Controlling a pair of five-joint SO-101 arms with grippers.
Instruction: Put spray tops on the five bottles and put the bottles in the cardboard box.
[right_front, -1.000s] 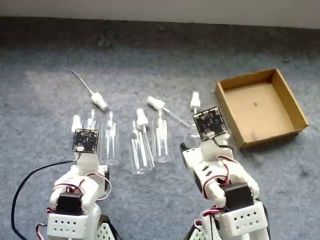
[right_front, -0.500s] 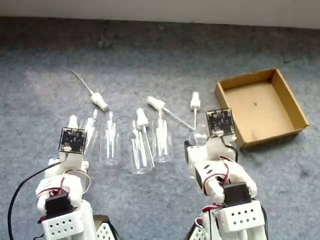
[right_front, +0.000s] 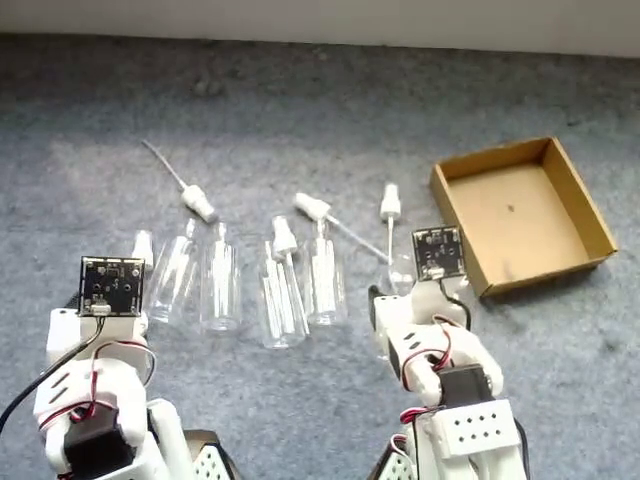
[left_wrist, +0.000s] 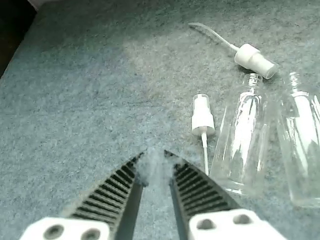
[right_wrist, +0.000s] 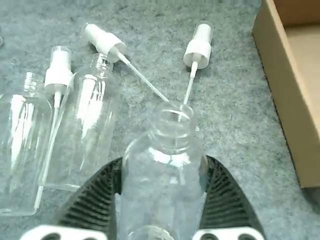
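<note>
Your right gripper (right_wrist: 164, 166) has its fingers clamped on an uncapped clear bottle (right_wrist: 165, 145). The neck points away toward the nearest spray top (right_wrist: 197, 50), and that top's tube appears to reach the bottle mouth. The left gripper (left_wrist: 155, 162) is empty, fingers slightly apart, over the table (left_wrist: 75, 75).

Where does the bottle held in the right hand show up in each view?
High view: the held bottle sits right of the bottle row, left of the cardboard box, partly under the right arm.
Right wrist view: close up, gripped by the right hand.
Left wrist view: not in it.
Shared landmark: the cardboard box, beside the bottle in both.
</note>
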